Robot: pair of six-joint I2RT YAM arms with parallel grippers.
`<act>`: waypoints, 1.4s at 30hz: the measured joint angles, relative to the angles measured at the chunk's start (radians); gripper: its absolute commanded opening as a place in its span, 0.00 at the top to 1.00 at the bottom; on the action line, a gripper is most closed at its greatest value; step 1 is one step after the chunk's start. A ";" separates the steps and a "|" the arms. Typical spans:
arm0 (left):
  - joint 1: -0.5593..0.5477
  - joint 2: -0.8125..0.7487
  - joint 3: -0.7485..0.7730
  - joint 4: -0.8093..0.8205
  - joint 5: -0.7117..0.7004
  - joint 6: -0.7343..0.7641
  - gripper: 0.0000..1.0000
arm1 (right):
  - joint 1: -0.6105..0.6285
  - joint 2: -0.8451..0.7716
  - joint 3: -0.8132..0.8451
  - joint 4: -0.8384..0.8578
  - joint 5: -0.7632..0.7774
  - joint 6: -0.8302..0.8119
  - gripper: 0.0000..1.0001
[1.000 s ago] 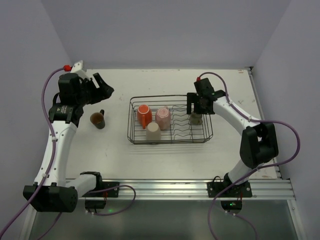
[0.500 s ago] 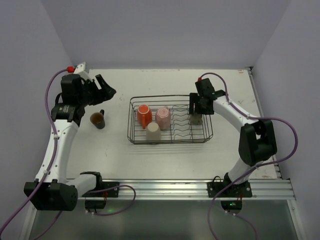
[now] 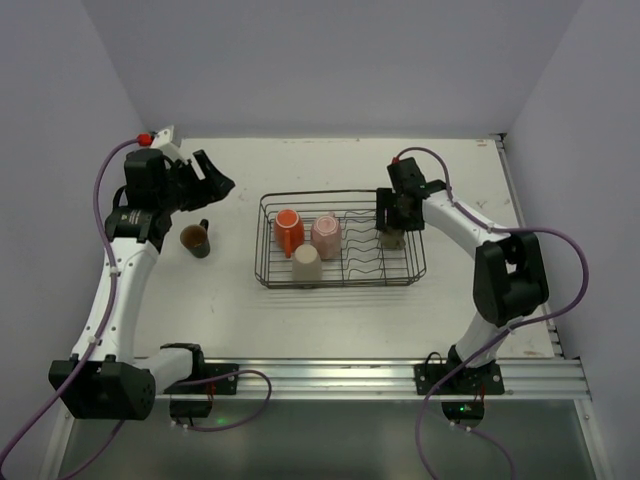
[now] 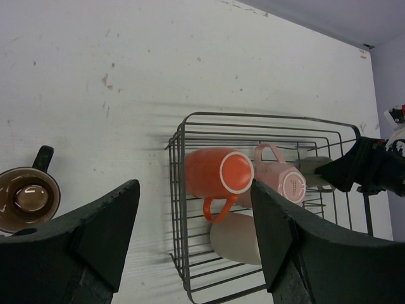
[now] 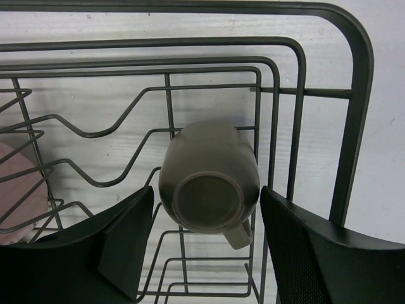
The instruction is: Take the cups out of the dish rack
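Note:
The black wire dish rack [image 3: 270, 276] stands mid-table. In it lie an orange cup [image 3: 288, 229], a pink cup [image 3: 326, 234] and a cream-beige cup [image 3: 306, 263], all upside down or on their sides. An olive-grey cup [image 5: 209, 180] sits upside down at the rack's right end. My right gripper [image 5: 207, 244] is open, its fingers on either side of that cup, apart from it. The dark brown cup [image 3: 195, 240] stands upright on the table left of the rack. My left gripper [image 3: 212, 178] is open and empty, above and beyond the brown cup.
The rack's wavy dividers [image 3: 365, 250] separate the pink cup from the olive-grey one. The rack's rim [image 5: 354, 95] runs close by my right finger. White walls enclose the table on three sides.
My right gripper has moved slightly further over the olive-grey cup. My left arm has barely moved.

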 measured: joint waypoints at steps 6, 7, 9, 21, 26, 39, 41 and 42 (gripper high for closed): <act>0.000 0.000 -0.008 0.005 0.009 0.000 0.25 | 0.003 0.022 0.013 0.001 0.003 -0.007 0.28; 0.000 0.000 -0.010 0.006 0.011 0.000 0.25 | 0.005 0.026 0.014 0.000 0.007 -0.010 0.28; 0.000 0.000 -0.013 0.006 0.014 0.000 0.25 | 0.008 0.031 0.016 -0.001 0.013 -0.014 0.28; 0.000 0.000 -0.015 0.013 0.027 0.000 0.25 | 0.011 0.053 0.037 -0.011 0.044 -0.027 0.69; 0.000 0.000 -0.031 0.023 0.049 0.000 0.25 | 0.011 0.053 0.039 -0.014 0.053 -0.028 0.92; -0.003 0.000 -0.114 0.138 0.236 -0.035 0.25 | 0.011 -0.083 0.072 -0.076 0.048 -0.028 1.00; -0.008 0.000 -0.130 0.166 0.261 -0.044 0.25 | 0.011 -0.121 0.093 -0.085 0.044 -0.028 1.00; -0.015 0.000 -0.140 0.185 0.275 -0.053 0.25 | 0.011 -0.142 0.100 -0.087 0.039 -0.028 1.00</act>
